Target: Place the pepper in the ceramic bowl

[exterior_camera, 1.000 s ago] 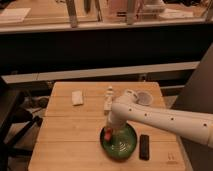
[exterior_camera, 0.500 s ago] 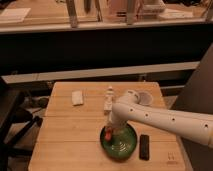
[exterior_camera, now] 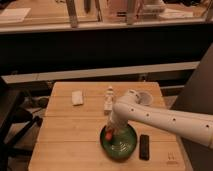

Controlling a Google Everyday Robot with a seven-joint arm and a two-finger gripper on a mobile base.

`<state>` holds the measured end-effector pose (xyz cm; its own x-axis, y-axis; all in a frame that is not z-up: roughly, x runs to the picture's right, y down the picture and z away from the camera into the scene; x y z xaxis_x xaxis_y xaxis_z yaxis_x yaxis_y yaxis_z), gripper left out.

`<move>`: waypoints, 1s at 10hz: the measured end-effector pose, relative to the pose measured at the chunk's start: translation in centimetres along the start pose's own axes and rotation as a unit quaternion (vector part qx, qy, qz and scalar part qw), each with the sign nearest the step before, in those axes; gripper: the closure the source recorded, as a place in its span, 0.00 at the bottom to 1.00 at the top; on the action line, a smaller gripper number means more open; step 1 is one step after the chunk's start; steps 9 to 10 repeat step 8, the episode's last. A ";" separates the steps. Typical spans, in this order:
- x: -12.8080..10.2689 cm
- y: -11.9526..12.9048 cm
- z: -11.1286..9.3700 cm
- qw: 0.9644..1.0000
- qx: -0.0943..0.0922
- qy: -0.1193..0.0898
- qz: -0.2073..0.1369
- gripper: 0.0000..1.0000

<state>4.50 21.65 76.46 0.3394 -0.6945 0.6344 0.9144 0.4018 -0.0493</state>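
My gripper [exterior_camera: 111, 129] hangs over the far-left part of the glossy dark green ceramic bowl [exterior_camera: 127, 146] on the wooden counter [exterior_camera: 70, 135], unmoved from a second ago. The small red-orange pepper [exterior_camera: 109, 133] sits there, apparently unreleased.

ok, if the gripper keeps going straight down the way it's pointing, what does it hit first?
Likely the inside of the ceramic bowl. The gripper points down over the bowl's left part, with the pepper at its tip. Depth is unclear, so its height above the bowl can't be told.
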 end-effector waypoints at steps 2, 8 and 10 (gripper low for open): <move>0.1 0.1 0.0 1.000 0.001 0.000 0.001 0.52; 0.2 0.3 -0.1 1.000 0.003 -0.001 0.004 0.34; 0.2 0.3 -0.1 1.000 0.003 -0.001 0.004 0.34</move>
